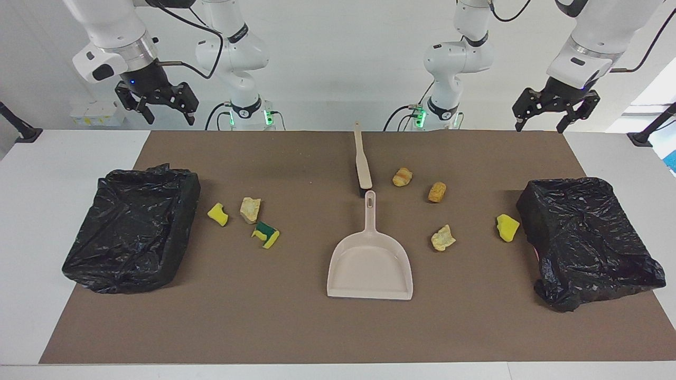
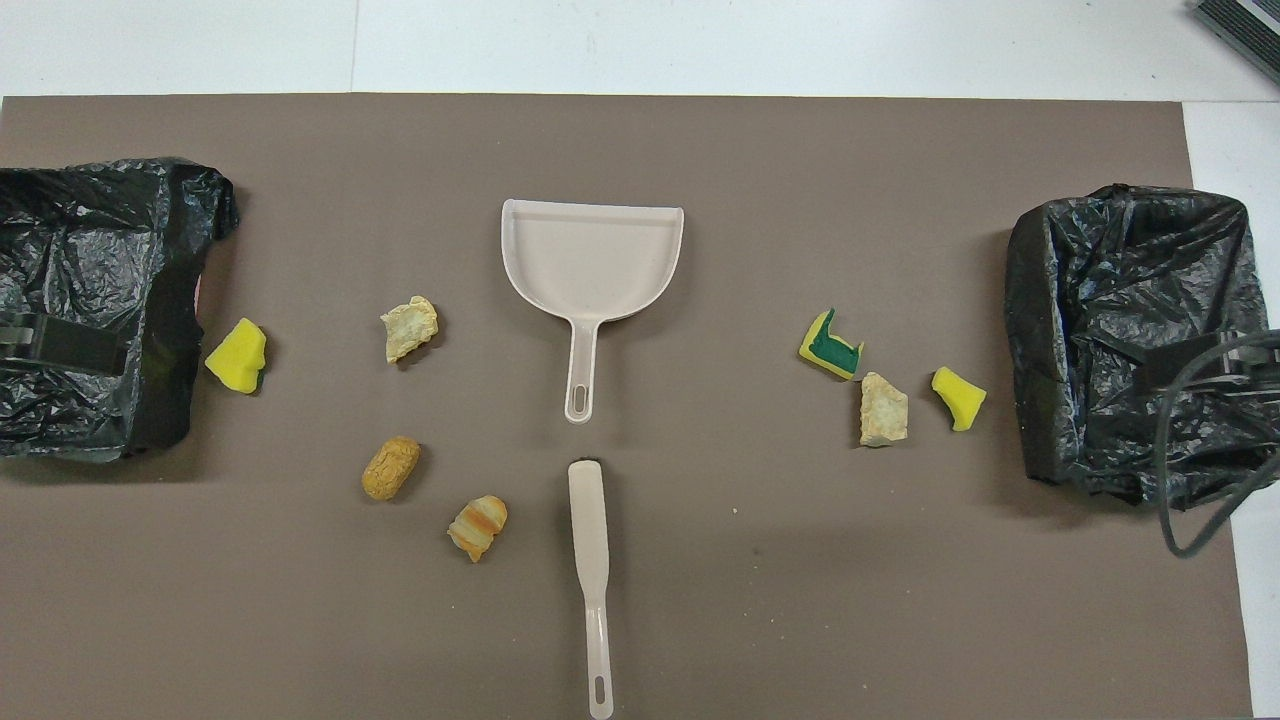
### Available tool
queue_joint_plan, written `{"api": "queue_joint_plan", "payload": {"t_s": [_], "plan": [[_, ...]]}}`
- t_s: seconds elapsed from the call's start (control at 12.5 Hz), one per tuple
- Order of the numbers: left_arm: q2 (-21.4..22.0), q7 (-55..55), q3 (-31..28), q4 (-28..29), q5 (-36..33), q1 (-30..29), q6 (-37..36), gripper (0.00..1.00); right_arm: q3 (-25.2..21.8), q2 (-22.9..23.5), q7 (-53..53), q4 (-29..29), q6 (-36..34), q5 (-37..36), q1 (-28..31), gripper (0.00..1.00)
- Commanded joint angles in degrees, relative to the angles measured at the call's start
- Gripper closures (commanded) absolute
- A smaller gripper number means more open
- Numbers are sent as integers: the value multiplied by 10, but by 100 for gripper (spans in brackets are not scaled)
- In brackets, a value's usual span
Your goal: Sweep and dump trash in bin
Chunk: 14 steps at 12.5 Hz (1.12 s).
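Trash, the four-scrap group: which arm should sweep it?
Left, likely: those four scraps lie toward its end, and the left gripper hangs open above that end. The right gripper waits, open.

Bin by left arm cut off at overhead edge, brush bristles barely visible

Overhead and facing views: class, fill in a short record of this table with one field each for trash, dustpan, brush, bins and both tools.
trash: seven scraps loose on the brown mat; four toward the left arm's end, three toward the right arm's
dustpan: dustpan flat at mid-table, empty, handle pointing toward the robots
brush: brush lying nearer to the robots than the dustpan, in line with its handle
bins: two bins lined with black bags, one at each end
left tool: left tool open, raised, holding nothing
right tool: right tool open, raised, holding nothing
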State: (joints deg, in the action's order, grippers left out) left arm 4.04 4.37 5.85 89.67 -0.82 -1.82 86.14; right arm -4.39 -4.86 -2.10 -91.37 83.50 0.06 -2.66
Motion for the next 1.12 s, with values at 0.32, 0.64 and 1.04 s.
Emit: {"api": "queue_joint_plan", "payload": {"t_s": [0.32, 0.64, 1.04], "plan": [[23, -5, 47, 42, 13, 13, 11, 0, 2, -4, -2, -8, 13, 6, -4, 0], [37, -72, 47, 90, 46, 83, 17, 0, 20, 49, -4, 32, 7, 4, -29, 0], [62, -141, 47, 195, 61, 173, 92, 0, 20, 125, -15, 62, 32, 10, -80, 0]]}}
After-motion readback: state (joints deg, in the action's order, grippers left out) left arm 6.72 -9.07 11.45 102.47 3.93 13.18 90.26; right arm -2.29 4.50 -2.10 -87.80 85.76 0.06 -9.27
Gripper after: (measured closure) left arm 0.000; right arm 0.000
